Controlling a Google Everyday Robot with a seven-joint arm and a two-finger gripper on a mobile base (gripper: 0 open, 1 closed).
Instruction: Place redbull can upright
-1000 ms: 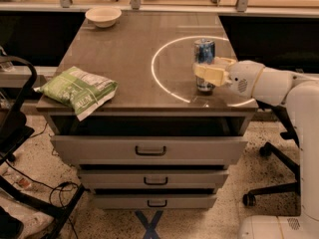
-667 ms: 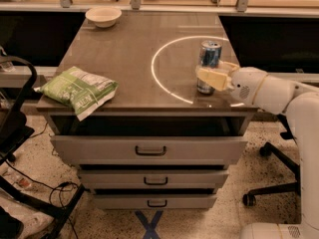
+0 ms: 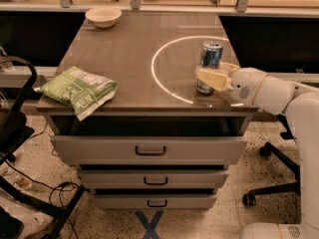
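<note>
The redbull can (image 3: pixel 211 54), blue and silver with a silver top, stands upright on the grey table (image 3: pixel 129 49), inside the right part of a white circle marked on the top. My gripper (image 3: pixel 211 70) reaches in from the right and is partly open around the can's lower half. One cream finger (image 3: pixel 210 78) crosses in front of the can and the other finger (image 3: pixel 230 66) lies behind its right side. The can's base touches the tabletop.
A green snack bag (image 3: pixel 77 90) lies at the table's front left corner, overhanging the edge. A white bowl (image 3: pixel 103 16) sits at the back left. Drawers (image 3: pixel 149 151) are under the tabletop. An office chair base (image 3: pixel 271 183) stands on the floor at the right.
The can and my gripper have shifted slightly right and toward the front edge together. The arm's elbow has swung to the right.
</note>
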